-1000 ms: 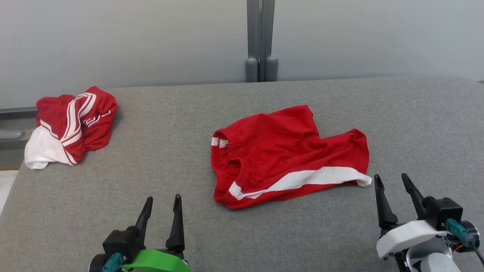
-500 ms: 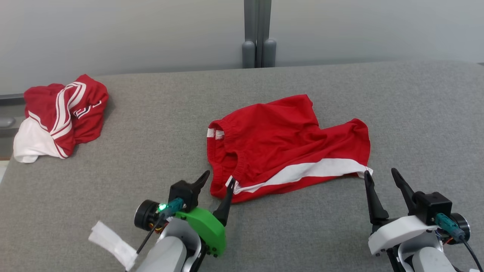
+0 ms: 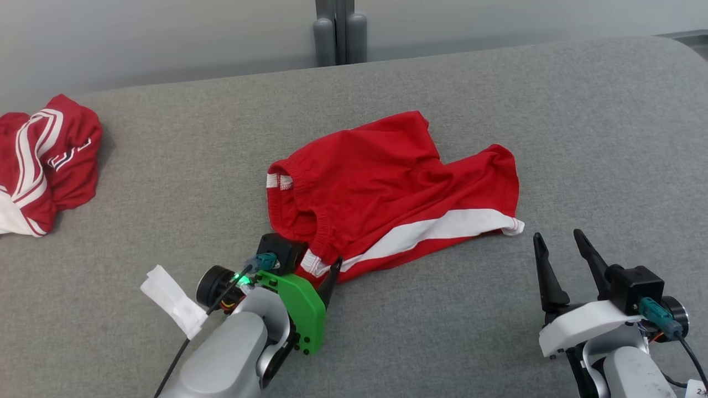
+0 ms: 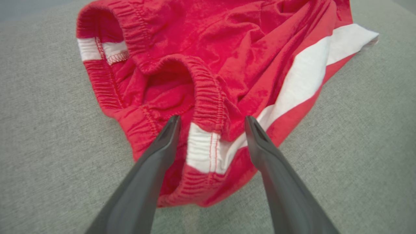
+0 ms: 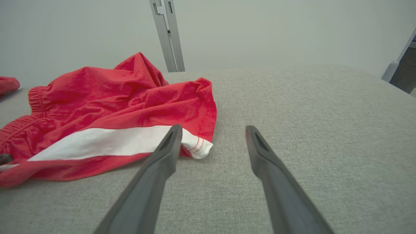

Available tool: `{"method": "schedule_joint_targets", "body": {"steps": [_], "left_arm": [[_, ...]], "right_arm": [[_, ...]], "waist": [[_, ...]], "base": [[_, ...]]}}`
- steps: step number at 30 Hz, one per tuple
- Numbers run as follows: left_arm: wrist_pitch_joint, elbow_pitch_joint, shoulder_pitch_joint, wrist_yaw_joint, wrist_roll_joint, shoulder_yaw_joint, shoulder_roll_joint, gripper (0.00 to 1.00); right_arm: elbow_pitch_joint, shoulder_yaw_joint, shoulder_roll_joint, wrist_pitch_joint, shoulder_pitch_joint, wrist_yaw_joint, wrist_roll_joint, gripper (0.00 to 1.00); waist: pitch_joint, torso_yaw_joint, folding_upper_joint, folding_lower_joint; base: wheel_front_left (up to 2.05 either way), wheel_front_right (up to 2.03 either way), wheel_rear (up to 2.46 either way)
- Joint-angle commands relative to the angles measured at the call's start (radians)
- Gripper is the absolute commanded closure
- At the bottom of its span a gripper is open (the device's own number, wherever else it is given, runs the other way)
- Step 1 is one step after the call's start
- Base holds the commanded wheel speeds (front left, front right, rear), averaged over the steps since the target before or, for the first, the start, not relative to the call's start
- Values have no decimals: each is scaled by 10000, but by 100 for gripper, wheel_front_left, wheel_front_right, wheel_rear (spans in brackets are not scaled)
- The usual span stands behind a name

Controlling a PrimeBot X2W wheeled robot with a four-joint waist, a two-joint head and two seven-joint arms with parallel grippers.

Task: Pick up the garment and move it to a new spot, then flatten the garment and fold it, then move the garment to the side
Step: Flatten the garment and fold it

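Left gripper (image 4: 212,117), released, is straddling the shorts' (image 3: 387,182) 7 o'clock waistband; push deeper before clenching. Right gripper (image 3: 557,235) is waiting released.

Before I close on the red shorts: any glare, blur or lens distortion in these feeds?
Head view: even, soft light, no glare, only a faint shadow beside the red shorts. Left wrist view: the waistband stitching is sharp; the left end effector looks soft toward the bottom edge. Right wrist view: the wide lens tilts the grey post; the cloth is sharp.
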Motion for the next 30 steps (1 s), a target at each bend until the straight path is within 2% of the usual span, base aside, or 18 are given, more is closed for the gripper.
{"method": "schedule_joint_targets", "body": {"steps": [1, 3, 5, 6, 7, 8, 14, 22, 30], "left_arm": [[-70, 79, -212, -25, -111, -119, 113, 0], [-98, 140, -296, -25, -309, -361, 175, 0], [-126, 151, -381, -26, -472, -566, 236, 36], [-147, 133, -415, -26, -560, -685, 277, 62], [-169, 110, -433, -26, -612, -780, 312, 71], [-203, 73, -455, -26, -669, -893, 368, 99], [-510, -67, -546, -27, -1010, -1191, 649, 100], [-1022, -19, -422, 10, -1165, -1113, 668, 100], [-1304, -3, -190, 55, -1210, -1163, 544, 100]], "right_arm": [[10, -43, -32, -15, -114, -14, -32, 0], [6, -66, -30, -15, -128, -14, -22, 0], [-13, -96, -30, -15, -120, -14, -17, 0], [-24, -115, -32, -15, -110, -14, -37, 0], [-24, -133, -32, -15, -102, -14, -48, 0], [0, -140, -32, -15, -93, -14, -75, 0], [544, -379, -33, -15, -241, -14, -530, 0], [2272, -635, -32, -15, -1349, -14, -1030, 0], [4074, -34, -36, -11, -2257, -14, -889, 0]], "waist": [[94, -80, 0, 0], [107, -72, 0, 0], [113, -48, 0, 0], [114, -29, 0, 0], [113, -11, 0, 0], [113, 12, 0, 0], [109, 192, 0, 0], [204, 470, 0, 0], [234, 707, 0, 0]], "base": [[0, 0, 0], [0, 0, 0], [0, 0, 0], [0, 0, 0], [0, 0, 0], [0, 0, 0], [0, 0, 0], [0, 0, 0], [0, 0, 0]]}}
